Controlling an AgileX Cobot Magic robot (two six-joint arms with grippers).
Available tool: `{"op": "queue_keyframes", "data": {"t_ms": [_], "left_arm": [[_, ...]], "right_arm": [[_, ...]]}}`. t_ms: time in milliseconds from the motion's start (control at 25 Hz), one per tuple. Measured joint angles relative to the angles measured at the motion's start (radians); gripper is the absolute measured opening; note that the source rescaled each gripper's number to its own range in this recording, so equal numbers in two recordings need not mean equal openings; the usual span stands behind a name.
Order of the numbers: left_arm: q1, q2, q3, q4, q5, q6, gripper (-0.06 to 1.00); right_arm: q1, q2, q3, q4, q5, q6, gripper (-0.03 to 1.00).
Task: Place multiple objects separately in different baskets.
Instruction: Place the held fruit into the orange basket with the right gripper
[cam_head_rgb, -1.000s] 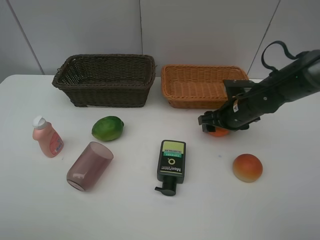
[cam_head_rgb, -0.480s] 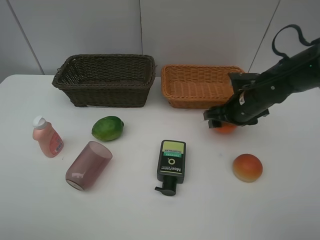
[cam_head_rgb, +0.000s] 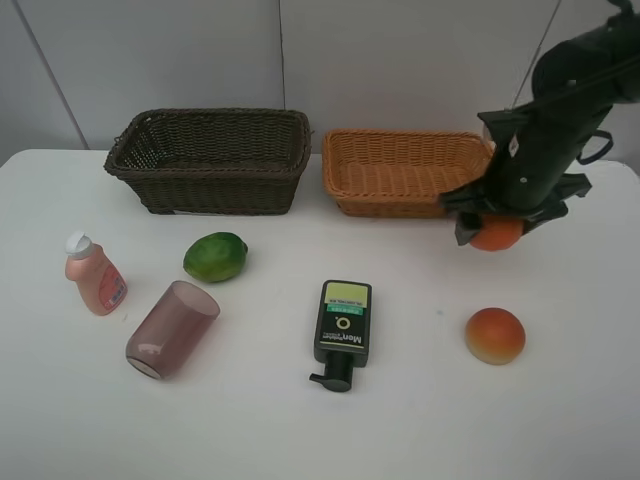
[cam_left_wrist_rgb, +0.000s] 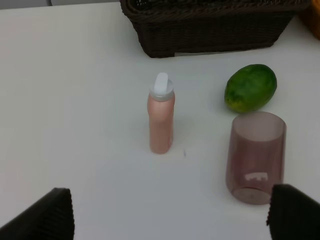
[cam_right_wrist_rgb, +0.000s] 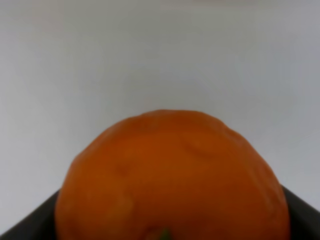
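1. The right gripper (cam_head_rgb: 498, 216) is gripping the orange (cam_head_rgb: 497, 238) from above. Its jaws are standing partly closed against the fruit's sides, and the wrist view is showing the orange filling the space between them.
2. The orange is hanging just off the right near corner of the tan basket (cam_head_rgb: 390, 205), apparently clear of the table (cam_head_rgb: 560, 420).
3. The basket's opening is lying to the left of the held fruit and a little farther back. The basket's long axis is running left to right, so a short carry leftward and away seems to be what the drop is calling for.
4. The left gripper (cam_left_wrist_rgb: 172, 215) is waiting fully spread and empty over the left side, facing the pink bottle (cam_left_wrist_rgb: 161, 120), the purple cup (cam_left_wrist_rgb: 255, 157) and the green fruit (cam_left_wrist_rgb: 250, 87).
5. The dark basket (cam_head_rgb: 210, 185) is sitting well to the left, so the right arm is the nearer one for the tan basket.
6. The peach (cam_head_rgb: 495, 335) and the pump bottle (cam_head_rgb: 343, 320) are lying on the near table, not yet sorted.
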Motion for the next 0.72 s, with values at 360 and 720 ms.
{"op": "queue_keyframes", "data": {"t_ms": [360,720], "left_arm": [[0.000,0.000,0.000,0.000,0.000,0.000,1.00],[0.000,0.000,0.000,0.000,0.000,0.000,1.00]], "right_arm": [[-0.032,0.161,-0.398,0.127,0.242,-0.163,0.31],[-0.038,0.460,-0.839,0.114,0.298,-0.167,0.31]]}}
